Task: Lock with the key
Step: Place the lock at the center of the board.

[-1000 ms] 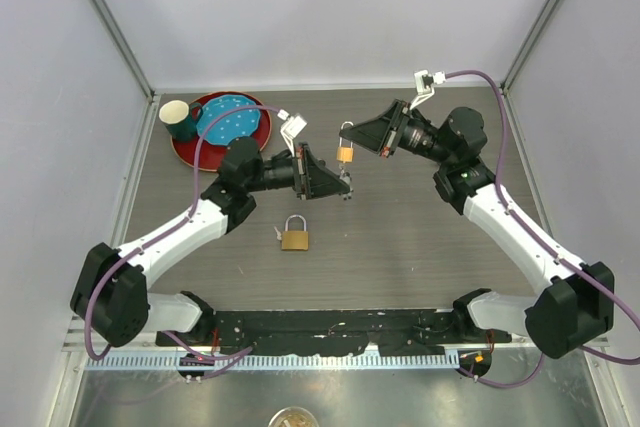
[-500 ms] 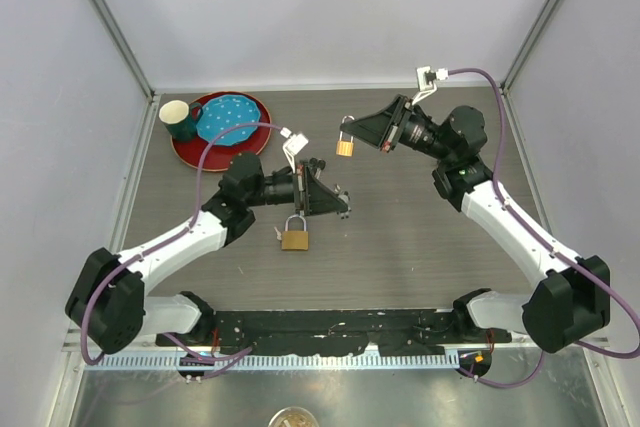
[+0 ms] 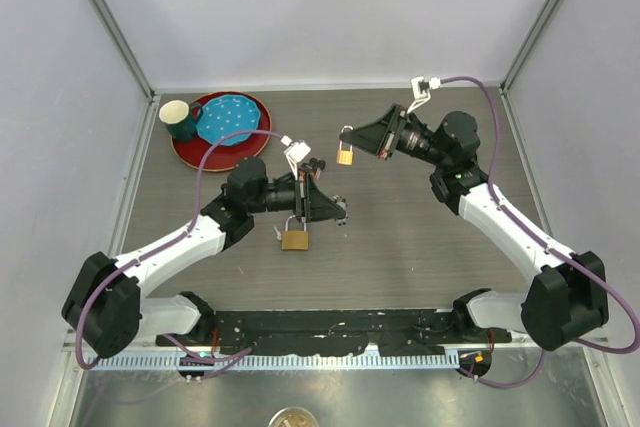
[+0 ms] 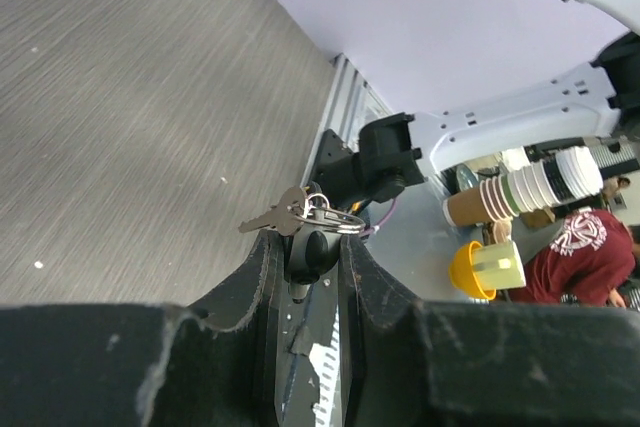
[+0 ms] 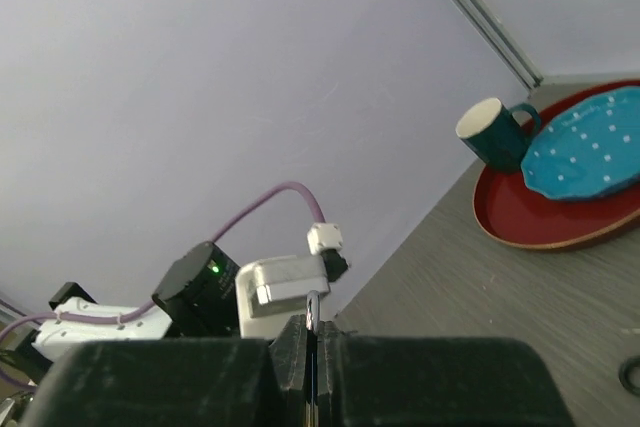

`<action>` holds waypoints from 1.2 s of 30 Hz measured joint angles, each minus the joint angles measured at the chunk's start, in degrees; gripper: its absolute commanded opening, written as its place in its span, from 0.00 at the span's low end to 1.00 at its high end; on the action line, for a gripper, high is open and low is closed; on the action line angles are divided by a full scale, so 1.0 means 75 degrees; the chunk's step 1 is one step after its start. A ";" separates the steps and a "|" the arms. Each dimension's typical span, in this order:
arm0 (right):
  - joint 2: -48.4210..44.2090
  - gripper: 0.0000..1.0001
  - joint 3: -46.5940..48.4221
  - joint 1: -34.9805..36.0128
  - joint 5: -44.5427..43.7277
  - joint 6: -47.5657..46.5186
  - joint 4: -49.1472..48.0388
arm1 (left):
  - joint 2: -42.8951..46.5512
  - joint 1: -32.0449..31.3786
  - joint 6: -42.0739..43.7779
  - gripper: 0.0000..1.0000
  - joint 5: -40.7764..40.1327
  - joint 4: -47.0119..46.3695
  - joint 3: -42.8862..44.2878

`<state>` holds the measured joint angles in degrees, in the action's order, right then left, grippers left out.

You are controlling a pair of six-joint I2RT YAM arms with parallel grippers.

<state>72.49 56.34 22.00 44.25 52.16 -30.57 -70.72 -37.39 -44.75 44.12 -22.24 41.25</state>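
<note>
A small brass padlock (image 3: 345, 155) hangs above the table at mid-back, and my right gripper (image 3: 352, 139) is shut on its shackle. In the right wrist view the shackle's thin metal loop (image 5: 313, 309) pokes up between the closed fingers of the right gripper (image 5: 312, 327); the lock's body is hidden. My left gripper (image 3: 335, 212) is a little nearer and left of that lock, apart from it. It is shut on the key (image 4: 305, 247), whose dark head sits between the jaws. A silver key and rings (image 4: 300, 213) stick out at the tips of the left gripper (image 4: 306, 239).
A larger brass padlock (image 3: 294, 238) lies on the table just under the left wrist. At the back left a red tray (image 3: 190, 155) holds a blue dotted plate (image 3: 232, 119) and a dark teal cup (image 3: 179, 119), also seen in the right wrist view as the cup (image 5: 497, 134).
My left gripper has moved nearer and slightly down with the key, now over the larger padlock. The right gripper and its small padlock have barely shifted.
</note>
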 measured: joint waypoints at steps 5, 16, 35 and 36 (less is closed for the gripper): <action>-0.0035 0.01 -0.1102 0.0000 0.0029 -0.0382 0.0356 | 0.0015 0.0000 0.0303 0.00 -0.0513 0.0726 -0.0035; 0.0335 0.02 -0.3754 0.0676 -0.0364 -0.0761 0.0463 | -0.0067 0.0058 0.0571 0.00 -0.1792 0.2279 -0.0315; 0.3759 0.06 -0.3608 0.1454 -0.1603 0.0006 -0.1591 | -0.0857 0.0085 0.0577 0.00 -0.2346 0.2952 -0.0385; 0.3861 0.06 -0.3567 0.1460 -0.1632 0.0026 -0.1641 | -0.0880 0.0085 0.0577 0.00 -0.2346 0.2955 -0.0385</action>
<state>101.45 29.58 32.95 32.01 52.36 -42.87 -77.32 -36.75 -40.42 26.52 -0.08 38.37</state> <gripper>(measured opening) 0.064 0.222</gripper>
